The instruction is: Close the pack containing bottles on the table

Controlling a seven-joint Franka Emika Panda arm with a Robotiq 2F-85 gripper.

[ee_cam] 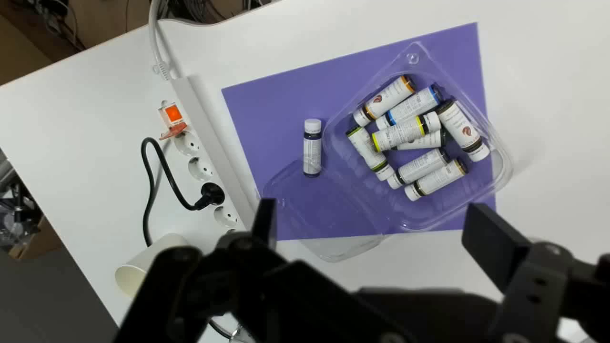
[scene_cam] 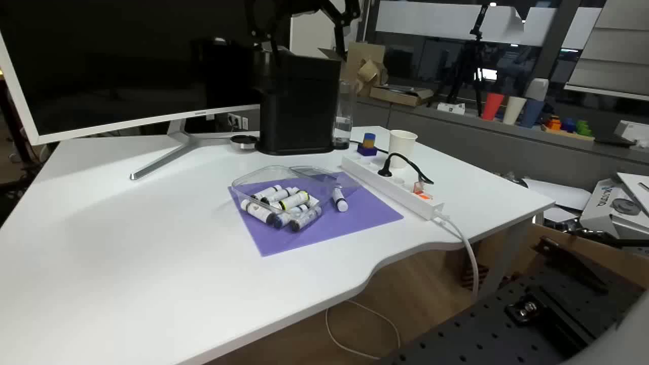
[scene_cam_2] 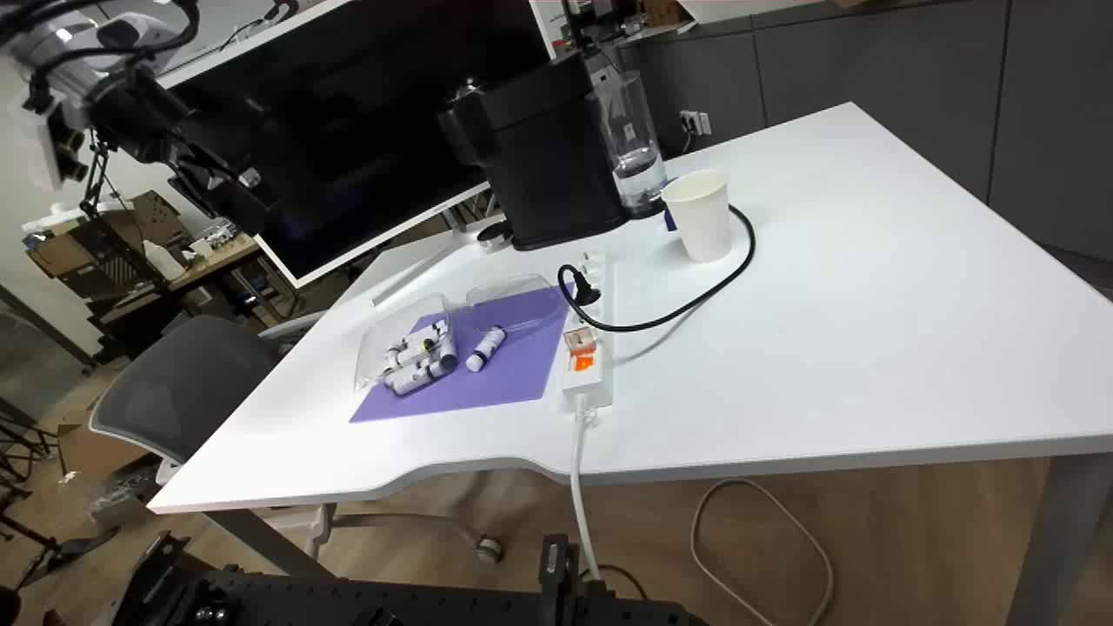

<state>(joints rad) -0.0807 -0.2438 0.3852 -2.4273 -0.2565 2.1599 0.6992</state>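
The pincer (ee_cam: 371, 209) gapes, empty; below, the unclosed pack (ee_cam: 476, 183) lies mostly on the purple sheet (ee_cam: 276, 114) on the tabletop (ee_cam: 553, 114); its piled bottles (ee_cam: 400, 133) may prop the lid (ee_cam: 329, 207), or the loose bottle (scene_cam: 340, 199) at right may block it

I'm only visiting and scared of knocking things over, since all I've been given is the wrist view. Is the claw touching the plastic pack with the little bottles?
Observer: No. Both exterior views show the claw hanging in the air, apart from the plastic pack.
Visitor: Phew! Is there anything big around that I can't see?
Observer: Yes, a large screen stands on the table.
Visitor: Anything else tall?
Observer: Yes, a black box stands upright near the screen, in both exterior views.
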